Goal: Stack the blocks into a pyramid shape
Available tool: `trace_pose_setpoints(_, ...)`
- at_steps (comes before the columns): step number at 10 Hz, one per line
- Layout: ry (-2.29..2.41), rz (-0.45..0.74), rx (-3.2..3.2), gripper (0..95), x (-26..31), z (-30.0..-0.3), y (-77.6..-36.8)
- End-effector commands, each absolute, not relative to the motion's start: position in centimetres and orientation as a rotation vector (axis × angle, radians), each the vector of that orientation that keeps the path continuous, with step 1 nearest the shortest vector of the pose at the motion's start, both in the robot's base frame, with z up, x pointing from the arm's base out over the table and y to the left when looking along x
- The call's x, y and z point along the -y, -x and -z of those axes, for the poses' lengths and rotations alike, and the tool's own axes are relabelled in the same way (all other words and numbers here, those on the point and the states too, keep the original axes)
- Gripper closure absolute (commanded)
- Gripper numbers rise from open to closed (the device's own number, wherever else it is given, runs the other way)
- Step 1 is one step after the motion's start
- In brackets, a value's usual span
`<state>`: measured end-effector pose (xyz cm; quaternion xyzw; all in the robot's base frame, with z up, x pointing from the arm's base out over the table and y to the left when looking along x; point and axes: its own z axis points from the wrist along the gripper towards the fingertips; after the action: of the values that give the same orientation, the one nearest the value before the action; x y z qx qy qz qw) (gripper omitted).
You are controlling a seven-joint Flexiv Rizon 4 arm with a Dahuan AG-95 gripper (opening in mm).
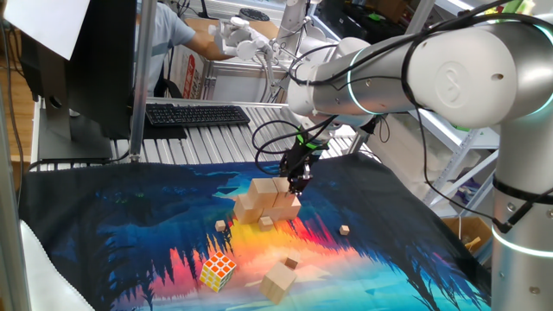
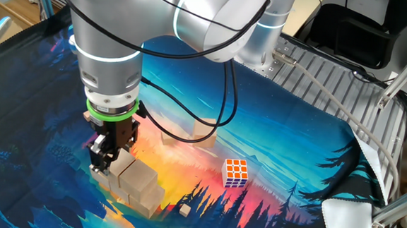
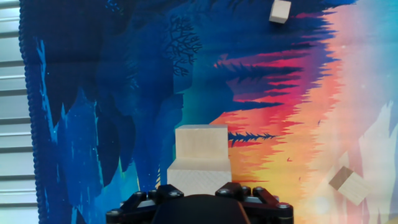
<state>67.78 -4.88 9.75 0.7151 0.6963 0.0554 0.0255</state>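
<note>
**Gripper down on the block stack**

The row of blocks (image 1: 266,206) runs lengthwise out from under the gripper (image 1: 300,180), with upper blocks on it; one spare block (image 1: 279,281) lies well apart. The fingertips are at the top of the stack — whether they clasp a block, I cannot tell.

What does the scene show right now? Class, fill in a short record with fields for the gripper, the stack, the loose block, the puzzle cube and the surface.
gripper: points down over the stack, at an upper block; grip unclear
stack: pale wooden blocks in two layers, pyramid unfinished
loose block: a small block right beside it, near the cloth's front edge
puzzle cube: multicoloured, beside the loose block
surface: printed cloth, blue to orange
</note>
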Motion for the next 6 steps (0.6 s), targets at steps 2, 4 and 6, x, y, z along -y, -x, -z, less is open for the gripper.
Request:
trace_pose_setpoints(2, -2.23, -0.162, -2.141, 76.0, 4.77, -9.61, -67.84)
trace_pose_setpoints(4, -2.233, -0.161, -2.138, 57.0, 4.77, -9.61, -67.84)
trace_pose_setpoints(6, -2.235, -0.161, -2.138, 38.0, 4.77, -9.62, -67.85)
